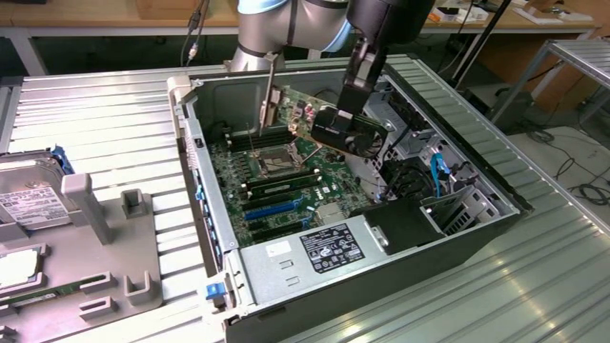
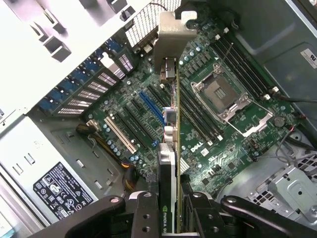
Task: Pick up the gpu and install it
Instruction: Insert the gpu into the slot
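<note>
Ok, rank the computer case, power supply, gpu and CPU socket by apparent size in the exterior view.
1. computer case
2. power supply and gpu: about alike; the gpu sits higher, maybe nearer the camera, so unranked
3. CPU socket

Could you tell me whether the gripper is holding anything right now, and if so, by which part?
Yes: the gripper holds the gpu, its jaws clamped on its upper long edge, near the middle.
</note>
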Action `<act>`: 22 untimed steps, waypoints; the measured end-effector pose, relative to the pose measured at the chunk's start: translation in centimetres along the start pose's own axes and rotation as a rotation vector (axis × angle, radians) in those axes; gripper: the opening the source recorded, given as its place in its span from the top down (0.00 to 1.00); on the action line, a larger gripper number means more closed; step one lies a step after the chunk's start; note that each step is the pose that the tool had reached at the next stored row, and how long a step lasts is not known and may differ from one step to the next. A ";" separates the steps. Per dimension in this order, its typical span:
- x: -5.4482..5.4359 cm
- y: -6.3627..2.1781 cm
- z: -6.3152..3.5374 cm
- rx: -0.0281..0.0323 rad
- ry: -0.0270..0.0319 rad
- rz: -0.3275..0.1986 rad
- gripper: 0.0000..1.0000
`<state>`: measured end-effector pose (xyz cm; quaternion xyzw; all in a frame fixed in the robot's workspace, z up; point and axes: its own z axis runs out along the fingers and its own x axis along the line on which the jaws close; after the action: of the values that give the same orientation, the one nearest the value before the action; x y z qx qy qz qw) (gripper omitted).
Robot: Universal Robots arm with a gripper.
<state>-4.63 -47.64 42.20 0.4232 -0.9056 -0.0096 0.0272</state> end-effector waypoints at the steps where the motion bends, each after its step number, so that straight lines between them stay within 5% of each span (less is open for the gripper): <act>1: 0.0 0.00 0.00 0.0002 0.0002 -0.006 0.73; 22: 0.0 -0.02 0.00 0.0071 0.0070 -0.173 0.73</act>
<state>-4.61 -47.64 42.20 0.5001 -0.8655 -0.0072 0.0279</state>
